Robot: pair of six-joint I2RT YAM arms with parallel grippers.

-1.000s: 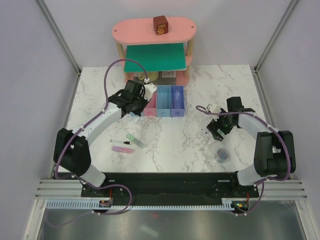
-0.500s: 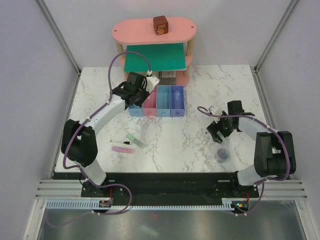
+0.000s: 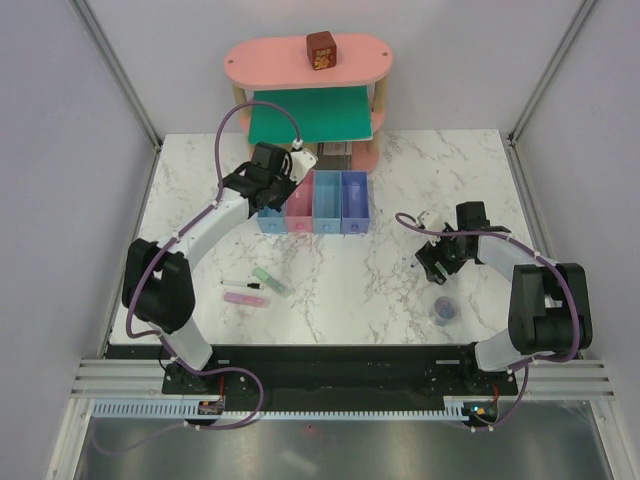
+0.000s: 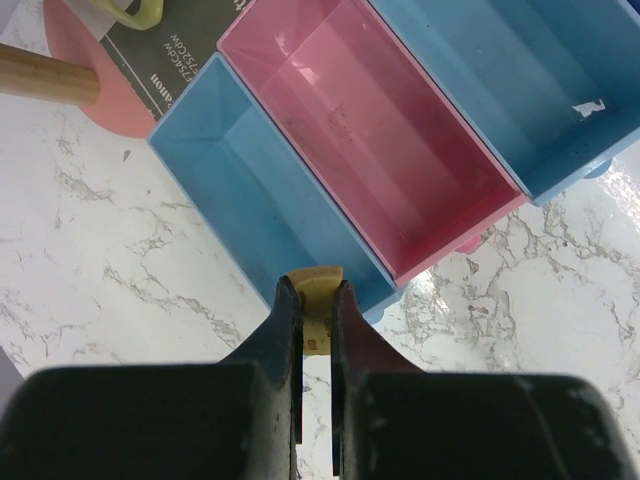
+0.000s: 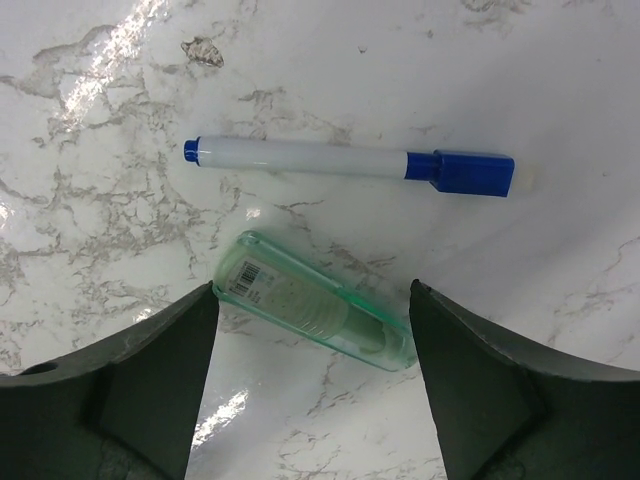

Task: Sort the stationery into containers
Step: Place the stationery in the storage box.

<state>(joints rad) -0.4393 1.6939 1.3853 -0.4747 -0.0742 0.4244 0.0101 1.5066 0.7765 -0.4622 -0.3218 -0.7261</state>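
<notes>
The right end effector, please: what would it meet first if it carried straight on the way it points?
Probably the mint-green plastic marker on the marble tabletop, between the open fingers of the right end effector.

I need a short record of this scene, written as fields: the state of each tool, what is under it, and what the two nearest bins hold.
left tool: shut on small yellow piece
left tool position: at the near end of the light blue bin
right tool: open, holding nothing
under right tool: mint-green marker, lying flat on the table
beyond the marker: white pen with blue cap
light blue bin: nothing visible inside
pink bin: nothing visible inside
</notes>
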